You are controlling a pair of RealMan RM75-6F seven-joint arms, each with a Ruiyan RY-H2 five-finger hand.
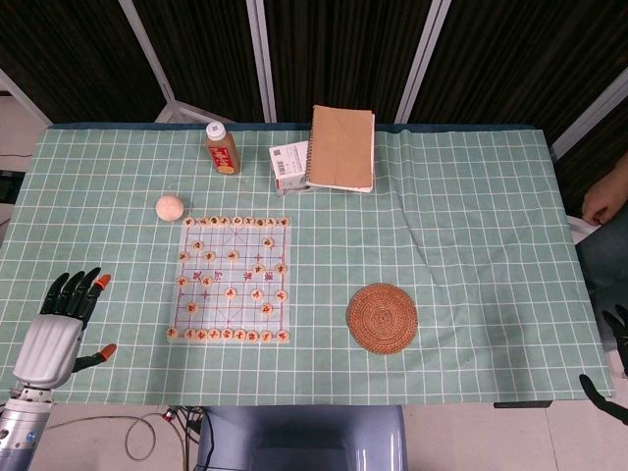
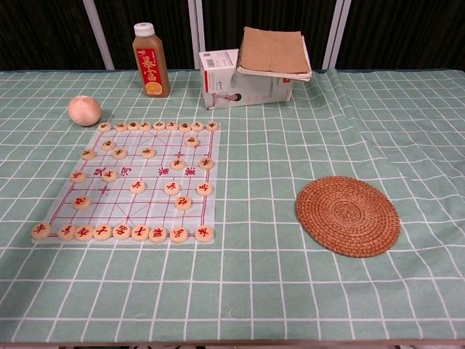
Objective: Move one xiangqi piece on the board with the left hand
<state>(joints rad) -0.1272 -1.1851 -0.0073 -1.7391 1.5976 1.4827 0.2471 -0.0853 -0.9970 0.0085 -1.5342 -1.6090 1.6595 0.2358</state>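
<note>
Squarely placed xiangqi board (image 1: 233, 280), long axis running away from robot; left hand (image 1: 61, 329) fingers (image 1: 77, 288) spread wide, holding nothing.

right hand (image 1: 610, 365) cut by right edge of head view, only dark fingertips showing; finger posture unreadable. left hand (image 1: 61, 329) absent from chest view, its arm cut at bottom-left corner of head view. characters on xiangqi pieces (image 1: 232, 278) too small to read from head view. box (image 2: 243, 78) partly hidden under notebook (image 2: 275, 51) (label mostly unreadable).
</note>
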